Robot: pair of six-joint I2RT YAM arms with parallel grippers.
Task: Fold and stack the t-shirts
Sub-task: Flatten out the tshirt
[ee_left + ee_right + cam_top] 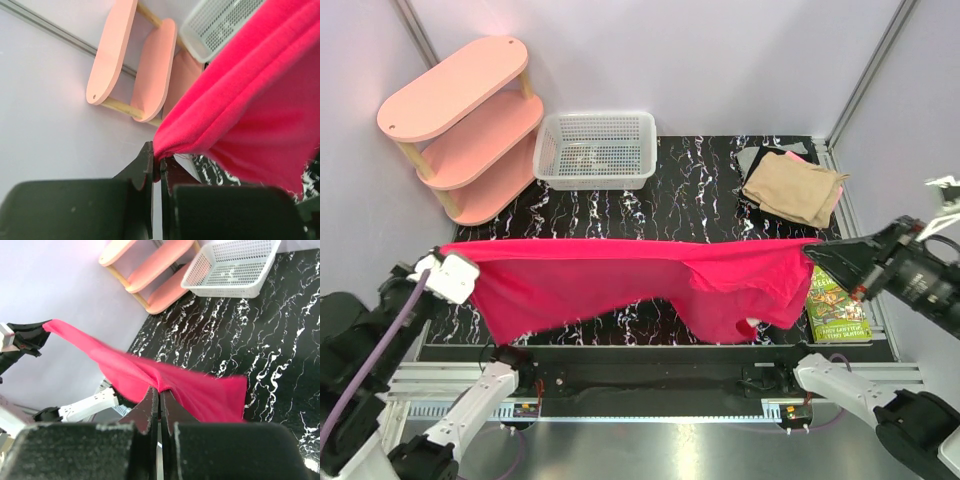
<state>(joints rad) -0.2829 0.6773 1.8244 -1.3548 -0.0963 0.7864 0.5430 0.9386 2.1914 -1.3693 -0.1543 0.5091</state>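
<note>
A crimson-pink t-shirt (640, 280) hangs stretched in the air across the front of the black marbled table (700, 190). My left gripper (448, 262) is shut on its left end; the pinched cloth (165, 145) shows between the jaws in the left wrist view. At the far right my right gripper (812, 250) is shut on the other end, the fabric (165, 382) bunching at its tips. A folded tan t-shirt (795, 186) lies on grey and pale pink folded ones at the back right.
A white mesh basket (595, 150) stands at the back centre. A pink three-tier shelf (460, 125) stands at the back left. A green book (835, 305) lies at the right front edge, under the shirt's hanging part.
</note>
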